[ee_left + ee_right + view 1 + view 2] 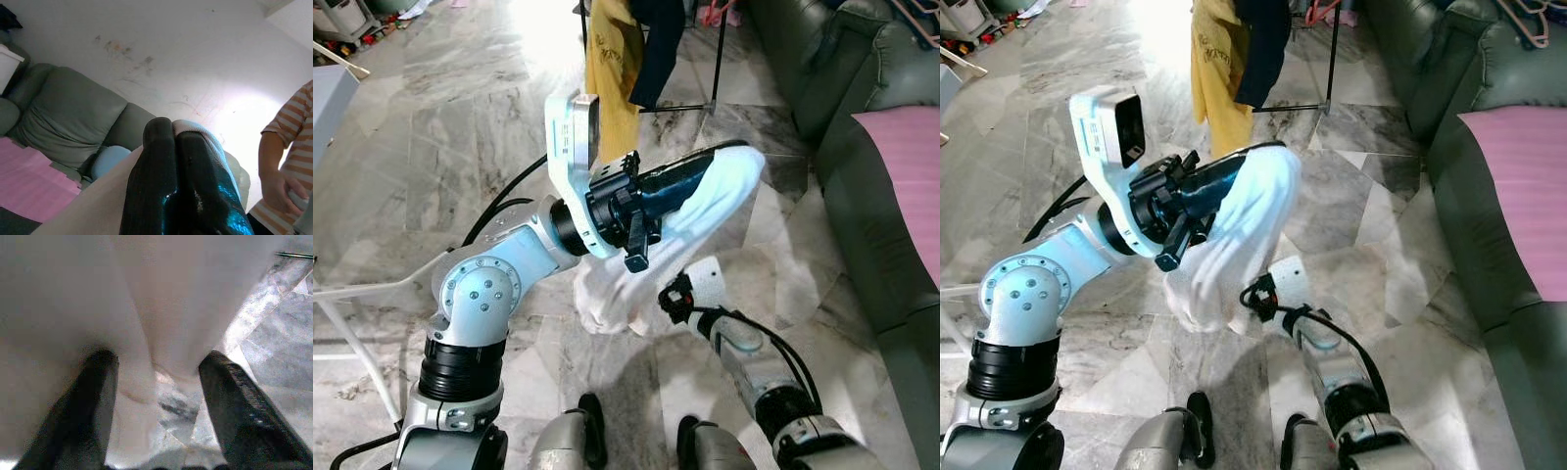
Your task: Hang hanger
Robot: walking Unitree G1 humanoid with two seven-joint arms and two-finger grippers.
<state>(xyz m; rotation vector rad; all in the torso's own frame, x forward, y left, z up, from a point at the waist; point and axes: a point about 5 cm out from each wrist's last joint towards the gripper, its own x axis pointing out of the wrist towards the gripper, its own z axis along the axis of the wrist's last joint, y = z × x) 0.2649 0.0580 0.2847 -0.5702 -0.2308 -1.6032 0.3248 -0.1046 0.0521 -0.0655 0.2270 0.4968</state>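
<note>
**White garment clamped in left gripper, above the marble floor**

Left gripper point(680, 186) raised at chest height, black fingers point(176, 181) pressed together on a white garment point(724, 191); cloth draped over the fingertips and hanging down toward the marble floor point(460, 147). No hanger to be made out among the folds; cannot tell whether one sits inside the cloth.

Right gripper point(156, 401) held lower, just under the hanging end of the garment, fingers spread apart with cloth falling between them, none of it pinched. Right arm point(734, 333) angled up from below, black cables looping along it.

From the head views: a drying rack point(717, 59) beyond the garment, carrying a yellow shirt point(612, 69) and a dark piece point(656, 44); a green sofa point(862, 176) to the right of the garment, a pink cloth point(906, 166) laid on its seat.

From the left wrist view alone: a pale wall behind the sofa, a light blue cushion point(108, 160) beside it, and a person in an orange-striped shirt point(288, 147), hand point(279, 188) lowered at the waist.

From the right wrist view alone: grey-veined marble seen through the gap between cloth and fingers.
</note>
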